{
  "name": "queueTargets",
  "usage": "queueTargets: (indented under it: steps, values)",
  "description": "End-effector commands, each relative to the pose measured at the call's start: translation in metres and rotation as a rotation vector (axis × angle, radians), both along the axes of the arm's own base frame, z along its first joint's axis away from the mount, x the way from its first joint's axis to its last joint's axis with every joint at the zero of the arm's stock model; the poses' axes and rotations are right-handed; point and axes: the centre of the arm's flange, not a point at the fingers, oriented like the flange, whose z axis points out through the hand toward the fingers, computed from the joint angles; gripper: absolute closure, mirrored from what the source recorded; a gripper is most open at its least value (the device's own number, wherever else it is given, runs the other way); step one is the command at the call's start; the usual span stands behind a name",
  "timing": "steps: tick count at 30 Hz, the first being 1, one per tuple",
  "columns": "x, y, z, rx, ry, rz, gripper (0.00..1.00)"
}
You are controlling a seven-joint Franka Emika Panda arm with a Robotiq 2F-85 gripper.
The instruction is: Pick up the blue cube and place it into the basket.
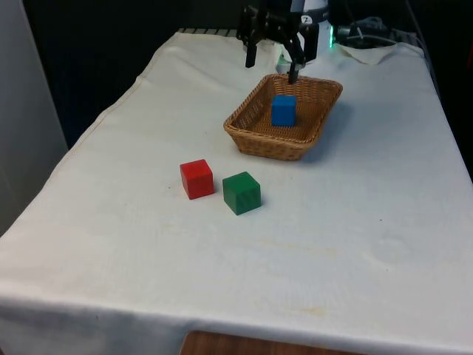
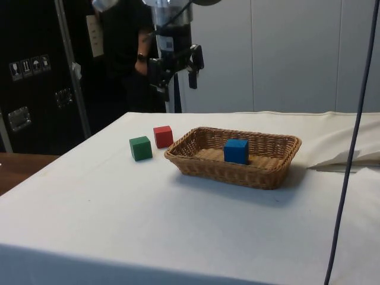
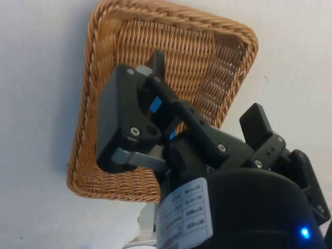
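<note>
We are seeing the blue cube [image 1: 283, 110] sitting upright inside the basket [image 1: 255, 140], on its woven floor near the middle. The basket, an oblong tan wicker tray with sloping walls, is resting flat on the cloth.

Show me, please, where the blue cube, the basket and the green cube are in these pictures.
blue cube [image 1: 283, 111]: front view, on its front face.
basket [image 1: 267, 145]: front view, on its near woven wall.
green cube [image 2: 141, 149]: side view, on its front face.
</note>
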Motion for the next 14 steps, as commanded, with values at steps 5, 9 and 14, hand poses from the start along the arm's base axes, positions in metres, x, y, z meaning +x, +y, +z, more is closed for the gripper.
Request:
queueTargets:
  steps: [5, 9, 14]
  values:
    - [0.01, -0.005, 0.005, 0.023, -0.002, -0.013, 0.0]
    - [0.014, -0.008, 0.007, 0.029, -0.006, -0.02, 0.0]
    - [0.016, -0.01, 0.008, 0.018, -0.013, -0.024, 0.0]
